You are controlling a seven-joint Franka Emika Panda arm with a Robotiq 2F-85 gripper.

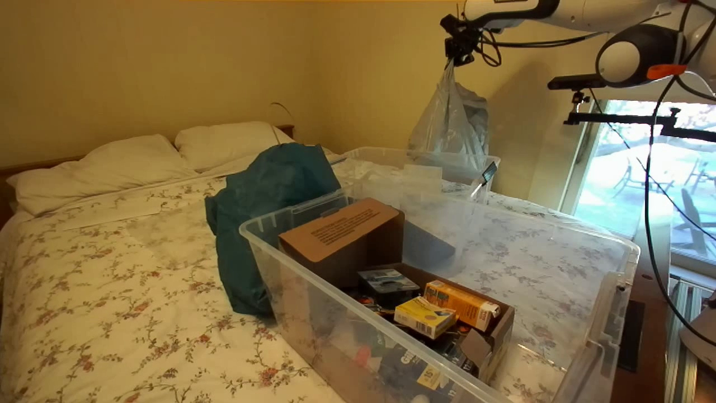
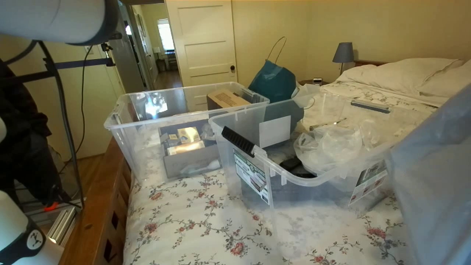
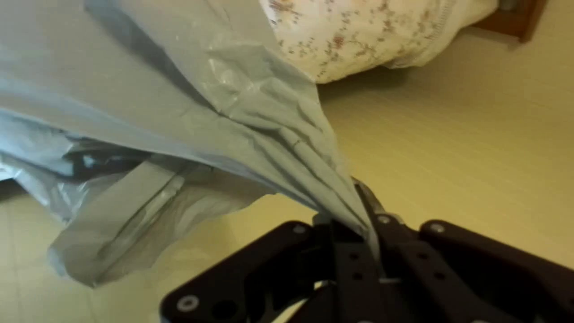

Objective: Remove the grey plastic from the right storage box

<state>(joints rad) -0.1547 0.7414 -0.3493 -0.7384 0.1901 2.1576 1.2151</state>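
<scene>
The grey plastic [image 1: 450,120] is a crumpled bag that hangs from my gripper [image 1: 456,62] in an exterior view. In the wrist view my gripper [image 3: 363,220] is shut on the gathered top of the grey plastic [image 3: 215,103]. The plastic [image 2: 438,184] also fills the right edge of an exterior view, close to the camera; the gripper is out of that view. The right storage box [image 2: 305,181] is clear with paper labels and holds clear plastic bags and dark items. In an exterior view the bag's lower end overlaps this box's rim [image 1: 369,150]; whether they touch is unclear.
Another clear storage box [image 1: 632,254] stands beside it with a cardboard box [image 1: 347,229] and small yellow cartons [image 1: 425,318]. A teal bag [image 1: 268,207] stands on the flowered bed [image 1: 140,313]. A wooden footboard [image 2: 105,206] and a camera bar [image 1: 621,118] are near the arm.
</scene>
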